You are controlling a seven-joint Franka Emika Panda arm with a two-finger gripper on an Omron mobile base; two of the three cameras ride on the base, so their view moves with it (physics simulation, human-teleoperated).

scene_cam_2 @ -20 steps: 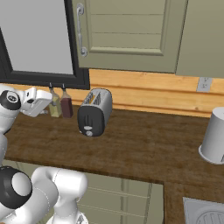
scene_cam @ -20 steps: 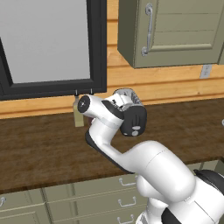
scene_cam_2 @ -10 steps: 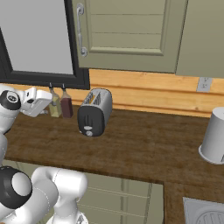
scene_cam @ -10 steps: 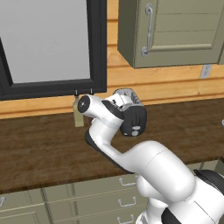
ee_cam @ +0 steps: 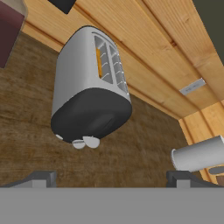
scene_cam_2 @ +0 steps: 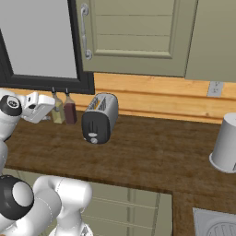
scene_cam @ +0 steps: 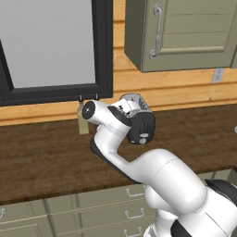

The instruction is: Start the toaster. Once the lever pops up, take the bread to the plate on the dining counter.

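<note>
A: While the arm hangs over the worktop (scene_cam_2: 152, 156), what does the room look like?

B: A dark brown wooden worktop runs under a pale wood wall strip, with grey-green cabinets (scene_cam_2: 133, 37) above and a black-framed window (scene_cam: 51, 46) to the left. Drawers sit below the front edge.

A: And the toaster (scene_cam_2: 99, 118)?

B: It stands upright near the back wall, black end panel facing out, with the lever (ee_cam: 91, 141) low on that panel. A thin orange-tan edge, probably the bread (ee_cam: 99, 62), shows in one slot.

A: What's around it?

B: Two bottles (scene_cam_2: 64, 109) just to its left; a pale grey canister (scene_cam_2: 227, 144) well off to the right. Open worktop lies in front of it.

A: The gripper (ee_cam: 111, 177)?

B: Jaws spread wide, holding nothing, apart from the toaster and aimed at it.
</note>
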